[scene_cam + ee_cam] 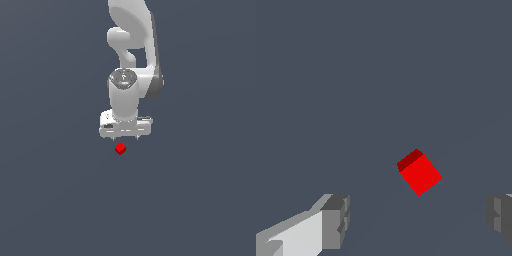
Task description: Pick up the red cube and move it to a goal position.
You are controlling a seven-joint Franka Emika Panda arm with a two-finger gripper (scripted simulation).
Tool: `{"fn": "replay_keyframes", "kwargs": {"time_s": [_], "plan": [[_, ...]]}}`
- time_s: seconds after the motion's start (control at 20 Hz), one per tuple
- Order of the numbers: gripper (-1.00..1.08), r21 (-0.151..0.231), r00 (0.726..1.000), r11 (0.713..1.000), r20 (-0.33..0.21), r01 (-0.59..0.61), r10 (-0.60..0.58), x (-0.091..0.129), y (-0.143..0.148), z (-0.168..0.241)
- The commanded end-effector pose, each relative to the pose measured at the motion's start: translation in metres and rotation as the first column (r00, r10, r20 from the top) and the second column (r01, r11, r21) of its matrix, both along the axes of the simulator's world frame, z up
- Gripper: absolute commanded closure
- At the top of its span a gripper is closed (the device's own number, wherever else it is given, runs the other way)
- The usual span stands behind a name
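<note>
The jaws stand wide apart and hold nothing. In the wrist view the two grey fingertips (pixel 336 222) sit far out toward opposite edges of the picture, with a broad stretch of bare floor between them. One finger shows its white body running back from a grey pad; of the other only the grey pad is seen, cut off by the frame's edge.

The gripper (pixel 126 137) touches nothing that I can see. The red cube (pixel 420 173) lies on the floor in the gap between the fingers' line and beyond, nearer to the cut-off finger than to the other, and clear of both. It is turned at an angle to the fingers, so that a corner rather than a flat face points toward them; one darker red side face shows beside the bright top face.

From the exterior view, the white hand hangs pointing downward, its short fingers just visible under the broad palm block. The red cube (pixel 120 148) sits just beneath it in the picture, a little toward the exterior view's left of the hand's middle, apart from the fingertips. How high the fingers are above the floor I cannot tell.

Above the hand the white arm (pixel 131 55) rises and curls back to the top of the frame. The floor (pixel 50 200) is plain dark grey-blue all round.
</note>
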State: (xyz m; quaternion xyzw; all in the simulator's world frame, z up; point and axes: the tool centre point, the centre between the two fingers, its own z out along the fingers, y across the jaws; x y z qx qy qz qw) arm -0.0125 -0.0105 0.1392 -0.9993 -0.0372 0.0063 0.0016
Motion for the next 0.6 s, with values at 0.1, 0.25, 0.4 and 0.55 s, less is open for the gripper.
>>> {"fn": "replay_keyframes", "kwargs": {"time_s": [0.1, 0.25, 0.4, 0.55], "plan": [[-0.92, 0.001, 0.997, 0.997, 0.001, -0.081, 0.081, -0.003, -0.003, -0.015], [-0.92, 0.001, 0.988, 0.988, 0.003, -0.151, 0.151, -0.006, -0.005, -0.027], [-0.92, 0.001, 0.973, 0.973, 0.005, -0.229, 0.229, -0.008, -0.008, -0.041], [-0.92, 0.001, 0.952, 0.952, 0.007, -0.307, 0.307, -0.011, -0.012, -0.056]]}}
